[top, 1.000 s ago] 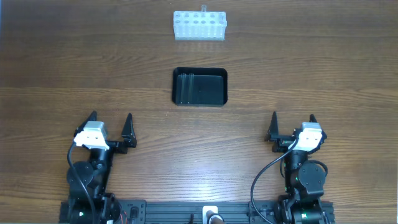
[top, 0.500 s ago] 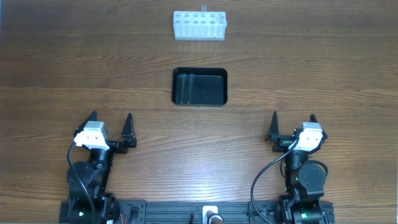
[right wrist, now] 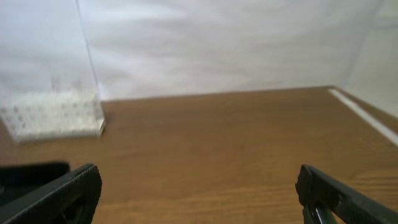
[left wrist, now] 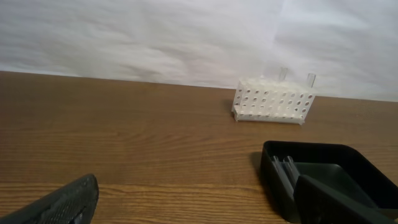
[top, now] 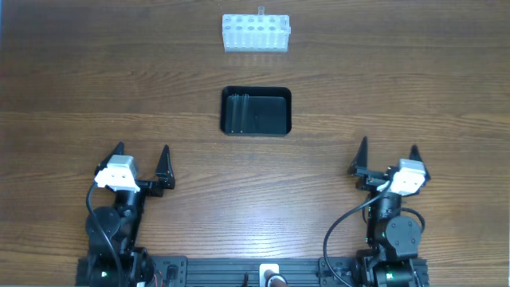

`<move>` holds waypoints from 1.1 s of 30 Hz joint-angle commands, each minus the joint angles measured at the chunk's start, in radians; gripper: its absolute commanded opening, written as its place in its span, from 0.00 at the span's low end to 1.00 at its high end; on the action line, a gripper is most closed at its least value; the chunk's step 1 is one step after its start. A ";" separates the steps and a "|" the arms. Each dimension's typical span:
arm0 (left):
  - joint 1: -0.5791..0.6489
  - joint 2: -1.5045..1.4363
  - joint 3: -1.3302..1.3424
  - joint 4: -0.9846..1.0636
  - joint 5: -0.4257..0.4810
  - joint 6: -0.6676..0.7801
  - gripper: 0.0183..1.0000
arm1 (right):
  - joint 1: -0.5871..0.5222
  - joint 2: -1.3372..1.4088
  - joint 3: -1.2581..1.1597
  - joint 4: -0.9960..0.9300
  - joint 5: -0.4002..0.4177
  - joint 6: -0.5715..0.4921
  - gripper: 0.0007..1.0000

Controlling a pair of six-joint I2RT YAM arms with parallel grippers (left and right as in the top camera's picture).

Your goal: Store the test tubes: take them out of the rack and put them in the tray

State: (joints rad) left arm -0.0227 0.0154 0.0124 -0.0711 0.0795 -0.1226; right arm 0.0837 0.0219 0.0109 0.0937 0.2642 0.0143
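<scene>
A white test tube rack (top: pixel 255 33) stands at the far middle of the table, with clear tubes (left wrist: pixel 310 79) sticking up from it; it also shows in the left wrist view (left wrist: pixel 272 101) and the right wrist view (right wrist: pixel 53 114). A black tray (top: pixel 256 111) lies nearer, holding clear tubes (top: pixel 238 113) along its left side; the left wrist view shows its rim (left wrist: pixel 311 147). My left gripper (top: pixel 143 161) sits open near the front left. My right gripper (top: pixel 388 154) sits open near the front right. Both hold nothing and are far from the rack.
The wooden table (top: pixel 96 72) stretches wide around the rack and tray. A white wall (left wrist: pixel 155 37) rises behind the table's far edge. The table's right edge (right wrist: pixel 364 115) shows in the right wrist view.
My right gripper has shifted slightly to the right and turned a little. The left arm, rack and tray have not moved.
</scene>
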 commanded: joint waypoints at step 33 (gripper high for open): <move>0.007 -0.011 -0.006 -0.001 0.010 0.014 1.00 | 0.367 1.847 1.341 -0.089 -0.031 0.301 0.99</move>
State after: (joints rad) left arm -0.0227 0.0147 0.0124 -0.0715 0.0795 -0.1226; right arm 0.4244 1.7889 1.2282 0.0372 0.2344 0.2256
